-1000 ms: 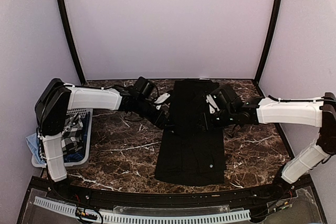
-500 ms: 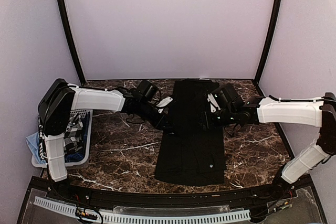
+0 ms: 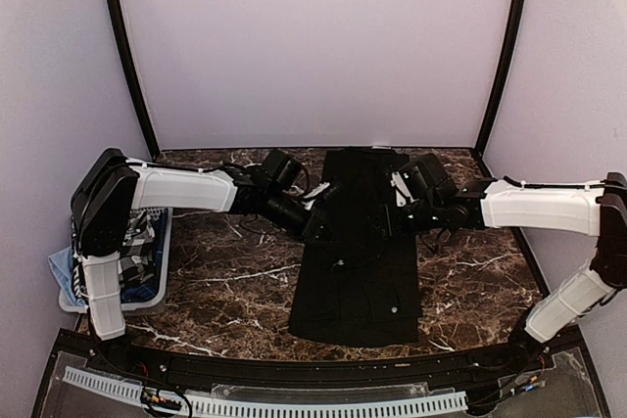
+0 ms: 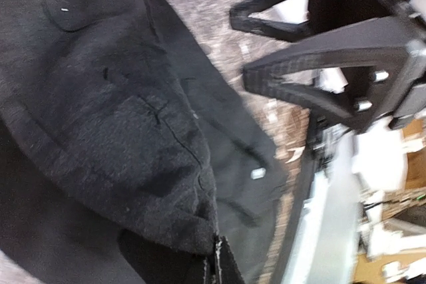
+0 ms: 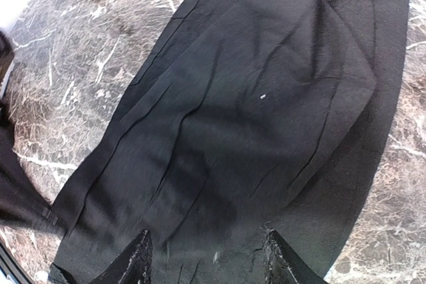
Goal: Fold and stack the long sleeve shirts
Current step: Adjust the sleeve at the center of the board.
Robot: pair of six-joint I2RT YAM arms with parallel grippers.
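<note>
Along the left edge of the black shirt (image 3: pixel 358 281), my left pincer (image 3: pixel 319 229) is clenched on a raised fold of cloth, its tips nearly cut off in the wrist view. My right pincer (image 5: pixel 210 261) hovers spread over the shirt, which lies lengthwise on the marble table (image 3: pixel 225 281), its collar end too dark to make out.

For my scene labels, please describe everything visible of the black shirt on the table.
The black long sleeve shirt is soft cloth with small pale buttons, folded into a long narrow strip. It lies on the marbled table. The left end effector is shut on its left edge, bunching the cloth; the open right end effector is over its right side.
</note>
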